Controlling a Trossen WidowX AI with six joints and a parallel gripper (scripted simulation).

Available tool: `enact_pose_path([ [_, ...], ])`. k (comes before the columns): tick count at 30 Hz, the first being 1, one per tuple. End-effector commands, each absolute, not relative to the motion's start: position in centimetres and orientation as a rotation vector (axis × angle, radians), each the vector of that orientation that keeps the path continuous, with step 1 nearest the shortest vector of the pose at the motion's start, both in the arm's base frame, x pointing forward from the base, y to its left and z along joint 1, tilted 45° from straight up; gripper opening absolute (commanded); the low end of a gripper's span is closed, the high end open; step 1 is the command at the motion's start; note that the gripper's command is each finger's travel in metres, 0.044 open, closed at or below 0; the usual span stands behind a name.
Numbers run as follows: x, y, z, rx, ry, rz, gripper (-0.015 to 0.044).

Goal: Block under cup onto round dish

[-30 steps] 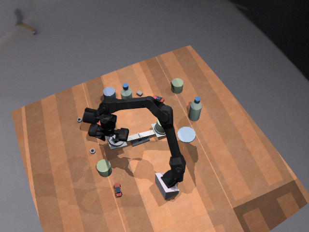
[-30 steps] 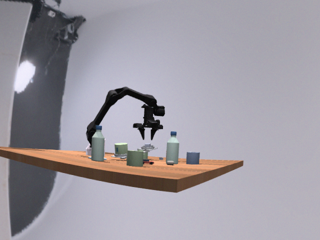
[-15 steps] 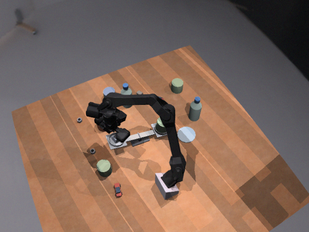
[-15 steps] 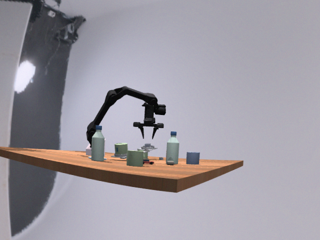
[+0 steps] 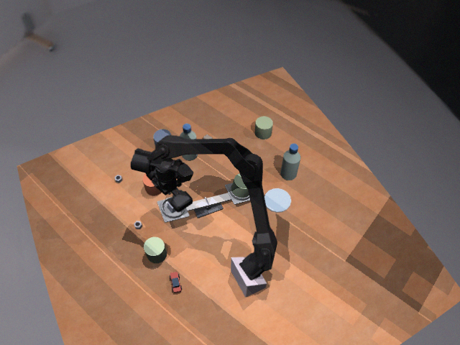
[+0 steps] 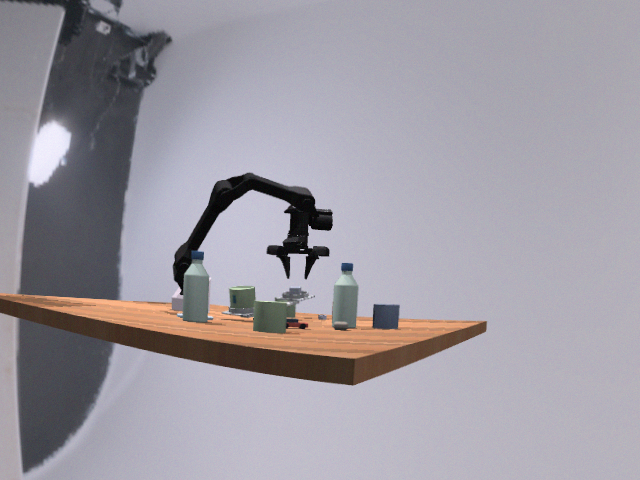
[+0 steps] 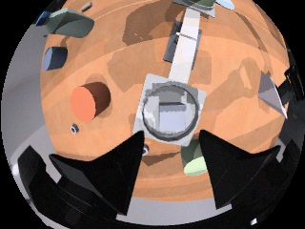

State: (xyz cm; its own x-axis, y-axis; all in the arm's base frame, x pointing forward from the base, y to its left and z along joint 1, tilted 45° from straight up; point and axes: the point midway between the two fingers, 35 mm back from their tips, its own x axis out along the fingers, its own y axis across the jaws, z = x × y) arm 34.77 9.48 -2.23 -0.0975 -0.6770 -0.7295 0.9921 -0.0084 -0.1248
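Note:
The balance [image 5: 211,202] [image 7: 185,45] lies mid-table. One green cup [image 5: 239,187] [image 6: 241,297] stands on its right end. The left end pad [image 7: 152,86] bears no cup; a small grey block [image 7: 171,110] [image 6: 295,290] sits on it inside a ring. My gripper [image 5: 174,203] [image 6: 297,271] [image 7: 172,134] is open and empty. It hangs straight above the block, a short way up, and hides it in the top view. A second green cup [image 5: 154,249] [image 6: 269,316] [image 7: 193,166] stands on the table in front of the pad. The round light-blue dish [image 5: 277,199] [image 7: 224,2] lies right of the balance.
Two bottles [image 5: 290,163] [image 5: 187,137], a blue cylinder [image 5: 160,135] [image 6: 386,316], an orange-red cylinder [image 5: 149,185] [image 7: 90,102] and a green cylinder [image 5: 264,126] stand around. A toy car [image 5: 175,282] and two nuts [image 5: 118,178] [image 5: 137,224] lie near. The arm base [image 5: 246,280] stands at the front.

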Motion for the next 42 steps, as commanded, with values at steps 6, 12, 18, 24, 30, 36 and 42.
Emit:
enact_pose_path([
  [6, 34.5, 8.3, -3.2, 0.55, 0.74, -1.537, 0.026],
  [12, 34.5, 7.6, -3.9, 0.549, 0.74, -1.537, 0.026],
  [18, 34.3, 7.0, -4.6, 0.549, 0.739, -1.537, 0.026],
  [24, 34.2, 6.3, -5.3, 0.55, 0.738, -1.538, 0.026],
  [30, 34.2, 6.1, -5.4, 0.55, 0.738, -1.538, 0.0181],
  [36, 34.2, 6.1, -5.4, 0.55, 0.738, -1.538, 0.0122],
  [42, 34.5, 7.0, -5.2, 0.551, 0.751, -1.496, 0.0003],
])
